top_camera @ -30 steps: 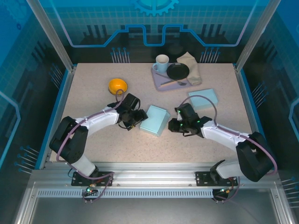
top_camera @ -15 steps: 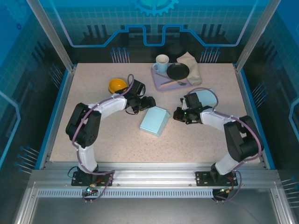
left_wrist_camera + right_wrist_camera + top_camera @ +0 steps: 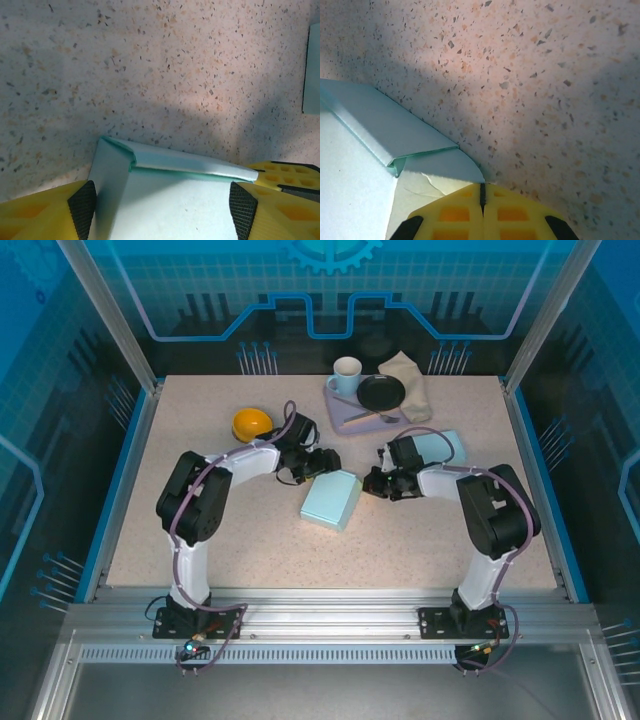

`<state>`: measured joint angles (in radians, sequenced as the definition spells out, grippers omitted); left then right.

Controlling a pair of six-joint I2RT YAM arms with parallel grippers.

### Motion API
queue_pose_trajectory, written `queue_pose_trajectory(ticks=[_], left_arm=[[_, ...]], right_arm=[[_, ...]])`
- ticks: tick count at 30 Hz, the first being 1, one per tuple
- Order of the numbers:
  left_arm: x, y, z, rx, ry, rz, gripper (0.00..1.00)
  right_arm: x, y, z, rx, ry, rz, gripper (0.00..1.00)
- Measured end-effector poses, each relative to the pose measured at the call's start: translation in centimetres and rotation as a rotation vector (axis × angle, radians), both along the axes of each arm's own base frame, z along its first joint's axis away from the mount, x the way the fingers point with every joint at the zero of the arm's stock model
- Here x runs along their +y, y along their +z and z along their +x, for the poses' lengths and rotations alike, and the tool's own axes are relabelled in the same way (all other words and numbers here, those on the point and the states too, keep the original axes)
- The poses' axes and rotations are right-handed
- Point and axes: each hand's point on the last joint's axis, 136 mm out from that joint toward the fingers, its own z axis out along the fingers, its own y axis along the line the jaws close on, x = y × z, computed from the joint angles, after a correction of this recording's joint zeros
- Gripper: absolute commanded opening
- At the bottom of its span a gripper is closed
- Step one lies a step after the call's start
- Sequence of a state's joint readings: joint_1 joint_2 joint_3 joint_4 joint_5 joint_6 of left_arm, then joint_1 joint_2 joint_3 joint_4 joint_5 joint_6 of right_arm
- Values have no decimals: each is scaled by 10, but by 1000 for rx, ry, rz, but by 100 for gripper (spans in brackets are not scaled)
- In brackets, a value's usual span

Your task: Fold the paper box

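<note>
We see the pale blue-green paper box [image 3: 332, 499], a flat rectangular carton of thin card, lying on the speckled beige tabletop [image 3: 200, 525]. Both arms reach towards its far end.

The left gripper [image 3: 322, 462] stands at the far left corner of the box with its jaws wide apart. In the left wrist view its black ribbed pads [image 3: 82, 205] are at either side of the folded rim, and we cannot tell if they touch the card. We think it brackets this edge so that it can steady or pinch the wall.

The right gripper [image 3: 372, 483] is at the far right corner of the box, its yellow fingers [image 3: 455, 212] pressed together with nothing between them. Their tip meets a small rounded tab of the box. We judge that the closed tip serves to push this tab inward.

The card is matt and smooth, with sharp creases, a turned-over lip and a fine wrinkle beside the tab. It probably bends easily. A second pale blue flat piece [image 3: 440, 448] lies beyond the box, to its right.
</note>
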<state>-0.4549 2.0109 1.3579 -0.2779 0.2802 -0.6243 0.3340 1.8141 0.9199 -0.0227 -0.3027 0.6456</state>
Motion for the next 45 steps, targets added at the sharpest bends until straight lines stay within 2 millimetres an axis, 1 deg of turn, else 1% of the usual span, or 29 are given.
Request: queue_pose_trajectory(ticks=[4,11,22,27,30,38,45], left_arm=[[-2,-13,3,18,-9,2,71],[-10,-13,12,-6,-39,-12,68],[-22,-11,29,-74,-64,-46,67],[-29,-9,36,-119,-59,-52,67],[-30,-10,38,-133,-38,-67,67],[-32,-9,43,-153,9,-113,66],[-39,-8,42,-161,35,-127,66]], right_arm=[[2,-2,7,2,6,22,0],[8,-5,18,8,46,63,0],[10,-5,19,26,74,64,0],[10,-4,19,38,53,76,0],[10,-4,20,40,35,86,0],[9,-4,20,41,-4,99,0],[3,-3,23,31,-50,107,0]])
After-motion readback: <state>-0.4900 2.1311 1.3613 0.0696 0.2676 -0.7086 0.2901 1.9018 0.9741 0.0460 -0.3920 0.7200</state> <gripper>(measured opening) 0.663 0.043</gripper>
